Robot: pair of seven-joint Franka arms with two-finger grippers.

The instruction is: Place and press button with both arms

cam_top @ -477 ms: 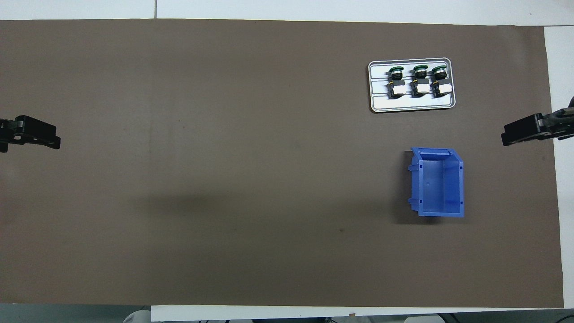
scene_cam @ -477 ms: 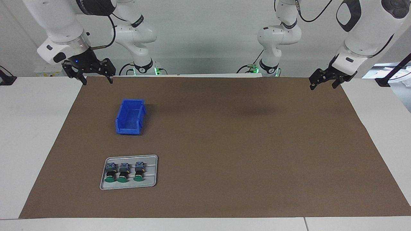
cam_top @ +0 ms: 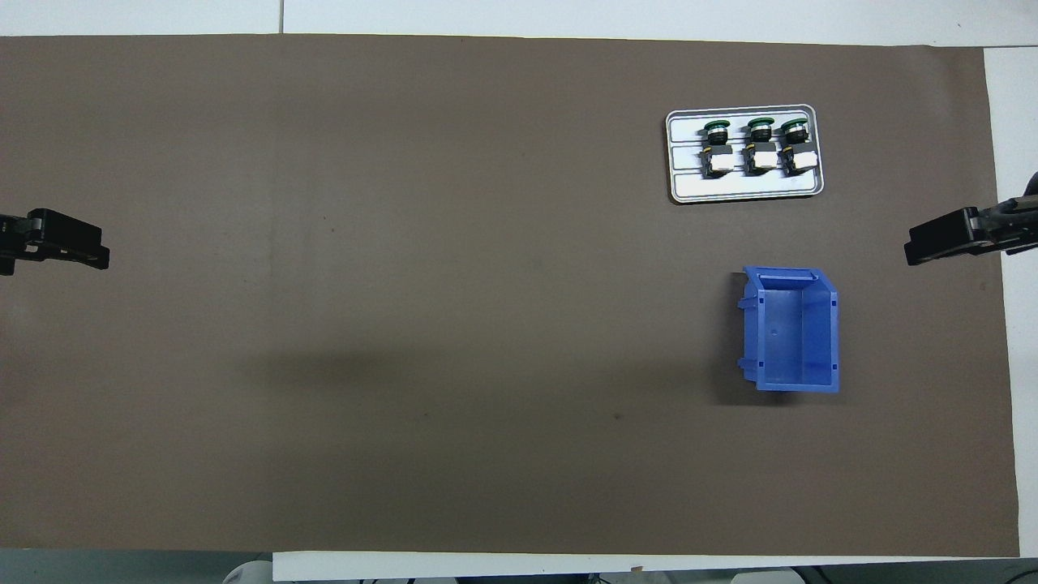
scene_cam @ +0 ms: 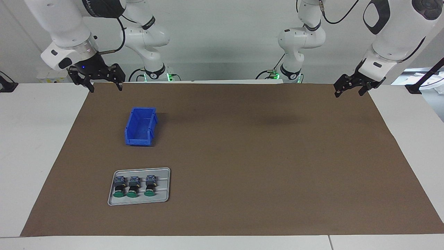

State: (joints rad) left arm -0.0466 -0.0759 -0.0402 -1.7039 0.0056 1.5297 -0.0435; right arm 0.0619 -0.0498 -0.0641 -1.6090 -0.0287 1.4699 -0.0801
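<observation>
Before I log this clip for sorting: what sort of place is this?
Probably a robotics lab workbench: two white arms stand at a table under a brown mat, with a blue bin and a tray of green push-buttons.

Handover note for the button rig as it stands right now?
Left gripper: open, empty, up over the mat's edge at its own end of the table, waiting.
Right gripper: open, empty, up over the mat's edge at its own end, near the blue bin.
Three buttons lie side by side in the grey tray, green caps pointing away from the robots. The tray sits farther from the robots than the bin, both toward the right arm's end.
Bin looks empty.
Done: nothing yet; no button is picked.
Left: pick a button, place it, press it with both arms.
</observation>
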